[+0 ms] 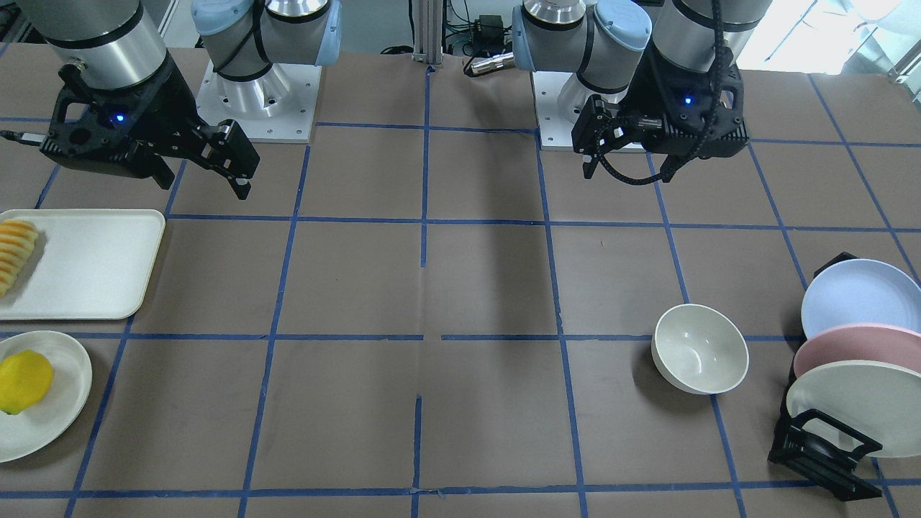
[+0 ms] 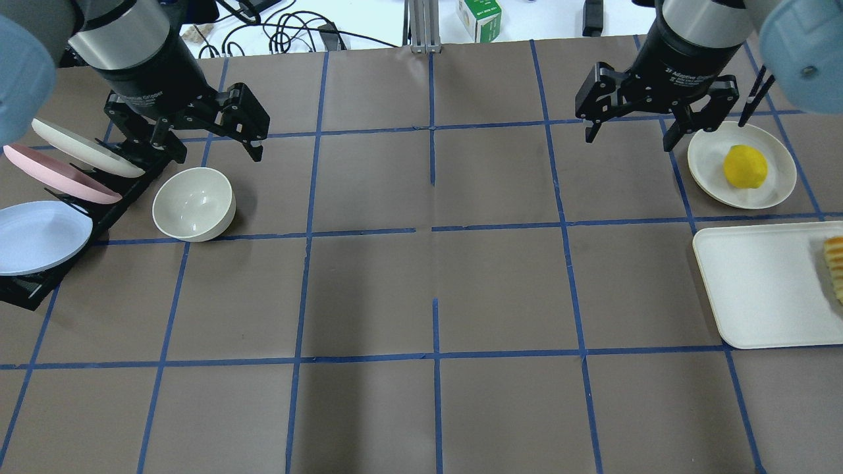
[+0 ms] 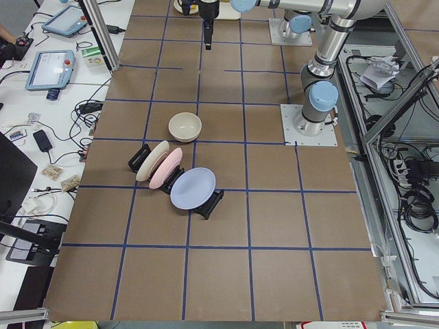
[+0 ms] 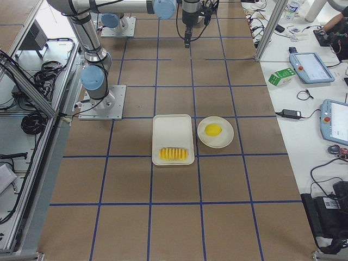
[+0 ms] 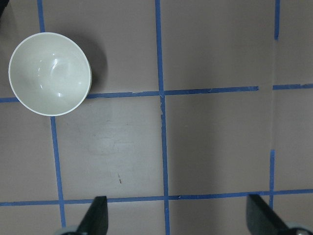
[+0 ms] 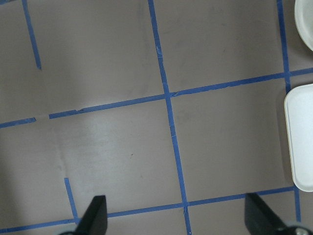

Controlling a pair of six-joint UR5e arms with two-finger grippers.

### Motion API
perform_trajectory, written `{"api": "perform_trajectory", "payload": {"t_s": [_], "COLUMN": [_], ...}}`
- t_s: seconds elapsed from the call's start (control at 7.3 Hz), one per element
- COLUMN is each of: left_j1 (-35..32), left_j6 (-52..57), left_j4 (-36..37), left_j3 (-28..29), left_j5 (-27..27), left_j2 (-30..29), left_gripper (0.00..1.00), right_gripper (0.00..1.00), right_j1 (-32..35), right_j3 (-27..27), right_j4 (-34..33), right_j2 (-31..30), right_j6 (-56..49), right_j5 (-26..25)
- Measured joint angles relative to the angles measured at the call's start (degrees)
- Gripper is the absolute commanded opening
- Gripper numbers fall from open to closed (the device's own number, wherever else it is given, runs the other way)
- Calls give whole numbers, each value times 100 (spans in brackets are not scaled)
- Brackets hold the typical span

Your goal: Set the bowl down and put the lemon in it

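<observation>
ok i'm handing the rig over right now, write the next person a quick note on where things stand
Left pincer: open, empty, above the table near the bowl.
Right pincer: open, empty, beside the lemon's plate.
Bowl: upright, empty, on the table by the rack.
Lemon: on a plate at the table's other end.
Done: nothing clearly; the bowl may need moving to its spot.
Left: set the bowl, pick the lemon, put it in.

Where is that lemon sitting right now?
In the overhead view the lemon lies on a round off-white plate at the table's right side, right next to the white tray.
</observation>
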Motion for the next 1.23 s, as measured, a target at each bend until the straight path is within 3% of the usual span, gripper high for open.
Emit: {"api": "perform_trajectory", "payload": {"t_s": [0.55,1.23], "left_j1": [48,1875], "left_j6": [140,1608], "left_j4": [6,771], "left_j3": [-144,-459], "left_j5": [58,11], "left_j2": [-21,-1118], "left_gripper": [100,100], "right_gripper": [100,100], "right_j1": [-28,-252], "right_j3": [0,5], "right_j4": [-22,-186], "right_j2": [9,595], "right_j6": [-6,-560], "right_j5": [-5,-29]}}
